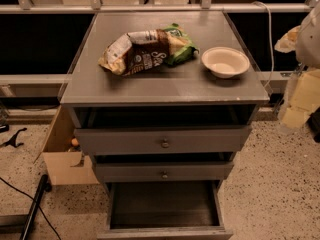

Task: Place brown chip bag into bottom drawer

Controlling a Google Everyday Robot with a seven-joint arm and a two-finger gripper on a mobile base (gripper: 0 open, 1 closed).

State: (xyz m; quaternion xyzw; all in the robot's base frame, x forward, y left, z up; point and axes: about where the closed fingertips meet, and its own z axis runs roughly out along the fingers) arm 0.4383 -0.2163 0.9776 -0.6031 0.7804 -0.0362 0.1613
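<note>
The brown chip bag (136,53) lies crumpled on the grey cabinet top (165,86), left of centre, its white label panel facing up. The bottom drawer (162,206) is pulled open at the foot of the cabinet, and its dark interior holds nothing. My gripper (298,104) is at the right edge of the camera view, beside the cabinet's right side and above the level of its top. It is well clear of the bag and touches nothing that I can see.
The brown bag's right end is bright green. A white bowl (225,61) stands right of the bag. The two upper drawers (164,143) with round knobs stick out slightly. A cardboard box (62,156) sits on the floor at left, with a cable (32,206) nearby.
</note>
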